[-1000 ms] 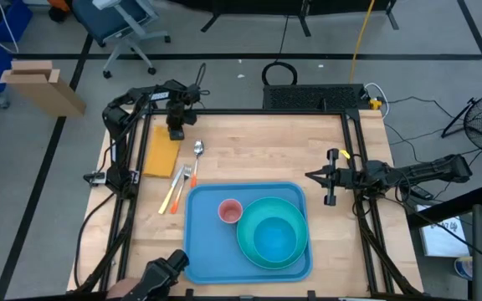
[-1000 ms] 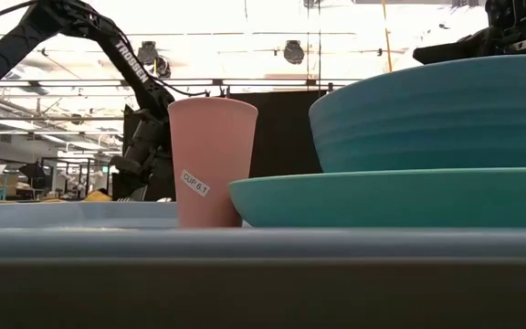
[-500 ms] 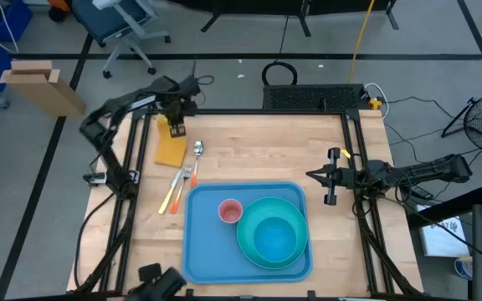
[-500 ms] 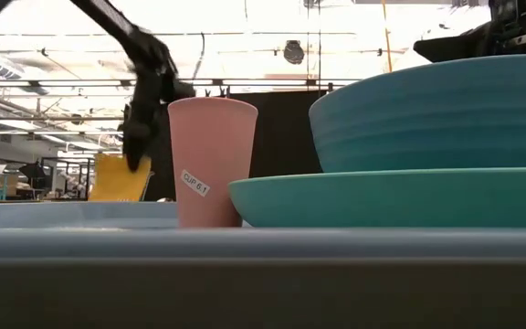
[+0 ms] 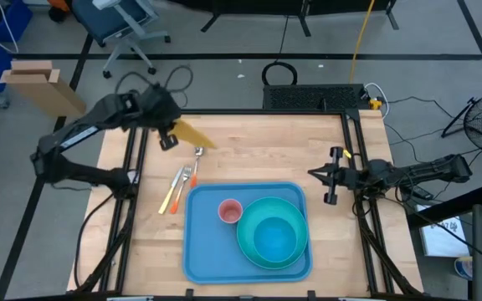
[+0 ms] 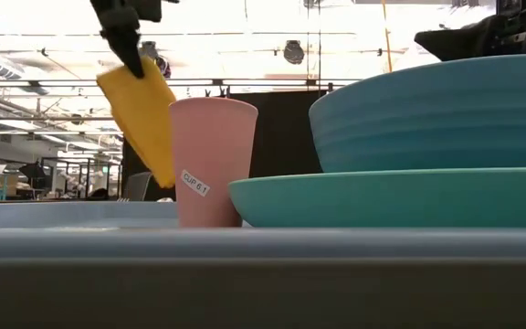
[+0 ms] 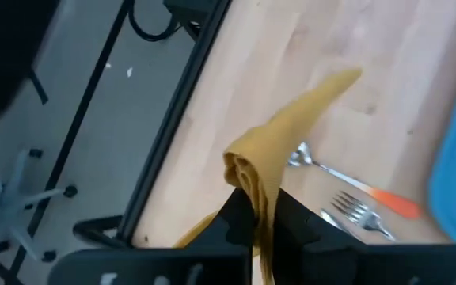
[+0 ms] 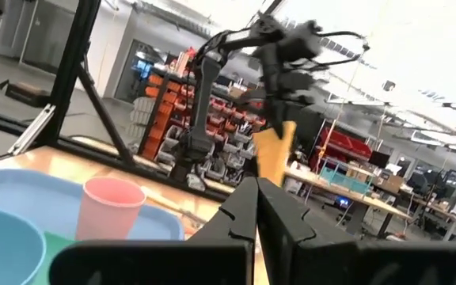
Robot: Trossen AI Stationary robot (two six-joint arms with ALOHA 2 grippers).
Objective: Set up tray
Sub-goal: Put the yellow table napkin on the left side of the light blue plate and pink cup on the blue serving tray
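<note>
The blue tray [image 5: 201, 251] lies at the table's near middle and carries a pink cup [image 5: 229, 211], a turquoise plate [image 5: 253, 251] and a blue bowl [image 5: 274, 237]; its rim [image 6: 245, 243] fills the low view's foreground. My left gripper [image 5: 168, 138] is up over the table's far-left part, shut on a yellow napkin [image 5: 194, 133]. A spoon [image 5: 197, 154], an orange-handled fork and a yellow-handled knife lie on the wood left of the tray. My right gripper [image 5: 325, 176] waits shut by the table's right edge. My left gripper pinches the yellow napkin between its two fingers at a bunched fold [image 7: 248, 170] near one end. The napkin is lifted clear of the table. It hangs slanting below the fingers [image 6: 121, 37], its free end [image 6: 161, 169] swung out toward the tray.
The spoon [image 7: 313, 161] and a fork [image 7: 361, 217] lie under the hanging napkin. Bare wood shows between the tray and the table's far edge [image 5: 266, 142]. The cup [image 6: 210, 160] stands left of the plate [image 6: 400, 196] and bowl [image 6: 436, 114]. A metal frame borders the table.
My left gripper has risen from the table's far-left corner, having closed on the napkin. The napkin lay flat on the wood; its far end came up first, and now the whole cloth hangs clear, swung toward the table's right.
</note>
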